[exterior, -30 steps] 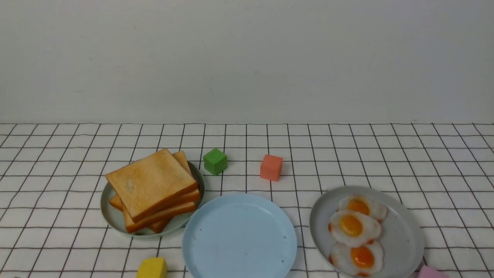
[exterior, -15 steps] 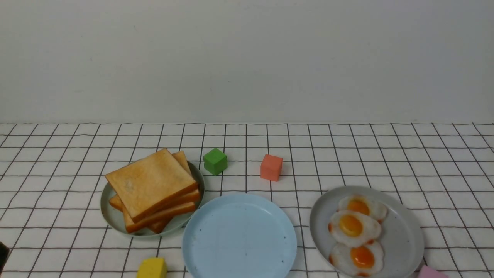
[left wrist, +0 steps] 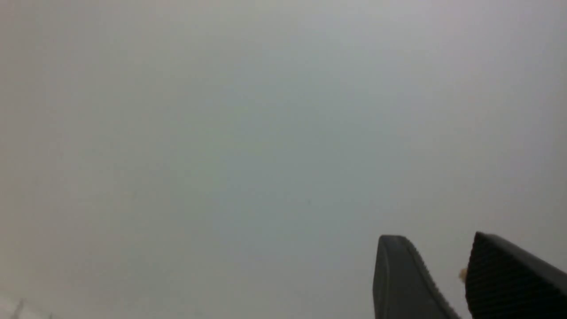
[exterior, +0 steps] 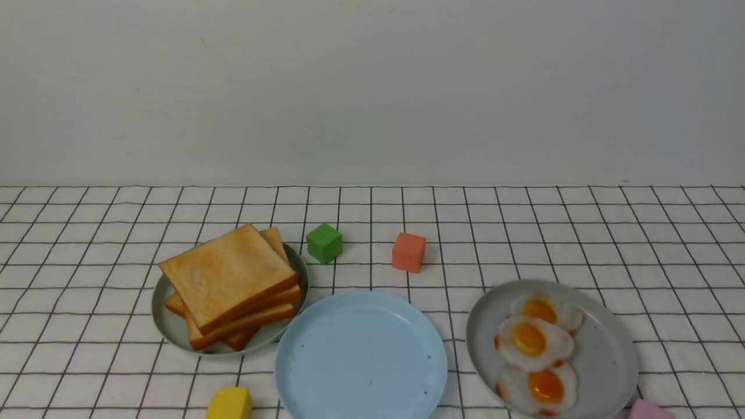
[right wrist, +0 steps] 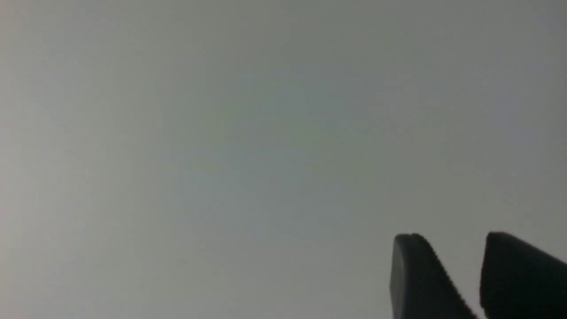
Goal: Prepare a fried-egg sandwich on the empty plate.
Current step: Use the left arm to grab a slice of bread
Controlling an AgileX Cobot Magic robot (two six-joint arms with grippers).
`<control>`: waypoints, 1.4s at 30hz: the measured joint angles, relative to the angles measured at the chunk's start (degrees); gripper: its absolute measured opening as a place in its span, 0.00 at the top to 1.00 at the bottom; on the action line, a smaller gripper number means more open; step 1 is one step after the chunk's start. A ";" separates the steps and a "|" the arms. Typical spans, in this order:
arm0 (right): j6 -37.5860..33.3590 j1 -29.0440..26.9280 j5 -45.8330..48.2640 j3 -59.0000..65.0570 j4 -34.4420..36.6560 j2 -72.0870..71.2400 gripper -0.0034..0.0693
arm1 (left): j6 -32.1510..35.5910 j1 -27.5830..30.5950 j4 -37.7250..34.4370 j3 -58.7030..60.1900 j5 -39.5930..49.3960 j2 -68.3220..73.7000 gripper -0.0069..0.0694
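Light blue plate [exterior: 361, 355] sitting bare at front centre, between toast stack [exterior: 230, 282] and fried eggs [exterior: 538, 352]. Left gripper [left wrist: 443, 274] and right gripper [right wrist: 456, 274] both gaping slightly, gripping nothing, facing blank wall.

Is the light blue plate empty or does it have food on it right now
Empty. The light blue plate shows only bare surface with tiny dark specks; no toast or egg lies on it.

The right hand [right wrist: 458, 266] shows two dark fingertips [right wrist: 416, 274] slightly apart against a blank grey wall [right wrist: 221, 133].
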 joint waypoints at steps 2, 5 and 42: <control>-4.39 0.00 10.35 -4.79 0.23 5.52 0.62 | -4.55 0.00 -2.51 -3.64 9.30 4.32 0.60; -9.37 0.00 19.43 -7.77 2.32 13.39 0.62 | -7.21 0.00 -3.35 -4.78 18.24 9.33 0.60; -79.35 4.17 29.92 -1.15 60.78 36.70 0.55 | 54.19 19.12 -37.02 -18.95 39.37 67.56 0.60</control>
